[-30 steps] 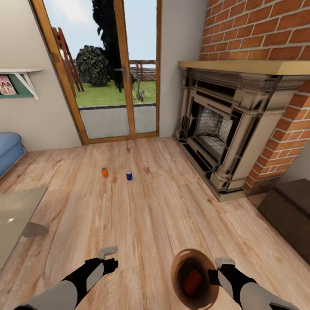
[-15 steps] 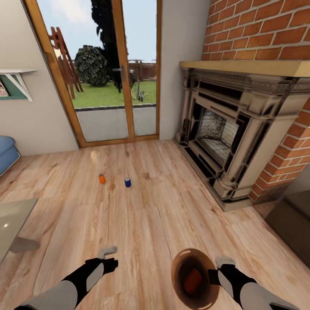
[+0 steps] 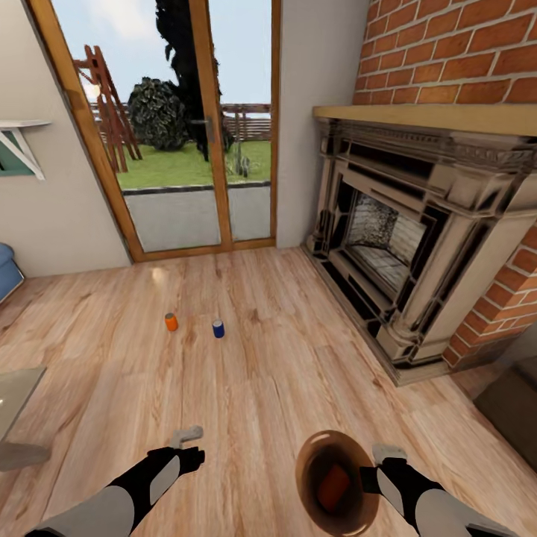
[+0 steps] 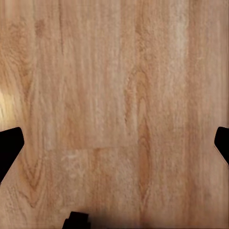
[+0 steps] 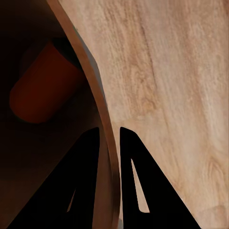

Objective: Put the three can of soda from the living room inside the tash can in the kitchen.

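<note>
The right gripper (image 5: 109,138) pinches the bin (image 3: 309,477) rim, one orange can (image 3: 333,486) inside, the left gripper (image 4: 114,143) gapes empty, so approach the floor's orange can (image 3: 171,321) and blue can (image 3: 218,329) slowly, bin level.

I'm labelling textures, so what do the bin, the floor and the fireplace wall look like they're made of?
Bin: the inside looks like tan-brown wood, smooth; its outside can't be judged here. Floor: light wood planks with visible grain and a slight sheen. Fireplace wall: red brick with pale mortar lines, matte.
</note>
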`<state>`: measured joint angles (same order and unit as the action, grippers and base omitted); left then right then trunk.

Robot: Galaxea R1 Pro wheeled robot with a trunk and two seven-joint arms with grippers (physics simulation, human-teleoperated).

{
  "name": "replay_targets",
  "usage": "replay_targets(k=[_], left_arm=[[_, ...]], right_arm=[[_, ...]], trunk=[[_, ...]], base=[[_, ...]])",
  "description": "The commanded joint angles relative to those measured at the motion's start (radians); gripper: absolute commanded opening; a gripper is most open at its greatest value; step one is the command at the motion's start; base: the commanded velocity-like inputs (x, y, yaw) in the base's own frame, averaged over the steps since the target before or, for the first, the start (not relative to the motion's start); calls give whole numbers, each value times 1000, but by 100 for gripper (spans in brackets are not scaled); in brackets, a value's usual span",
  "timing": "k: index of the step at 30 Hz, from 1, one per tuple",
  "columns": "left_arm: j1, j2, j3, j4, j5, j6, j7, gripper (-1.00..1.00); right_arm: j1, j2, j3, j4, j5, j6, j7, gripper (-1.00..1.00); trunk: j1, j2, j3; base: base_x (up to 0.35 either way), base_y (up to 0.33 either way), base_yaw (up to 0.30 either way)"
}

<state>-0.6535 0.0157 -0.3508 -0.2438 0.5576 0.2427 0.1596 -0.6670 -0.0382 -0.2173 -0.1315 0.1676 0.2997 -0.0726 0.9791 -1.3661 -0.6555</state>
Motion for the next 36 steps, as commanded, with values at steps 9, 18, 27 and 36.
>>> replay_targets(k=[9, 18, 27, 36], left_arm=[[0, 0, 0, 0, 1, -1, 0, 100], [0, 0, 0, 1, -1, -24, 0, 100], [1, 0, 0, 1, -1, -26, 0, 100], [1, -2, 0, 1, -1, -28, 0, 100]], right_arm=[[0, 0, -4, 0, -5, -1, 5, -100], [0, 1, -3, 0, -5, -1, 5, -100], [0, 0, -3, 0, -5, -1, 5, -100], [0, 0, -3, 0, -5, -1, 5, -100]], trunk=[[0, 0, 0], [0, 0, 0], [0, 0, 0], [0, 0, 0]], base=[[344, 0, 0], [344, 0, 0], [344, 0, 0], [344, 0, 0]])
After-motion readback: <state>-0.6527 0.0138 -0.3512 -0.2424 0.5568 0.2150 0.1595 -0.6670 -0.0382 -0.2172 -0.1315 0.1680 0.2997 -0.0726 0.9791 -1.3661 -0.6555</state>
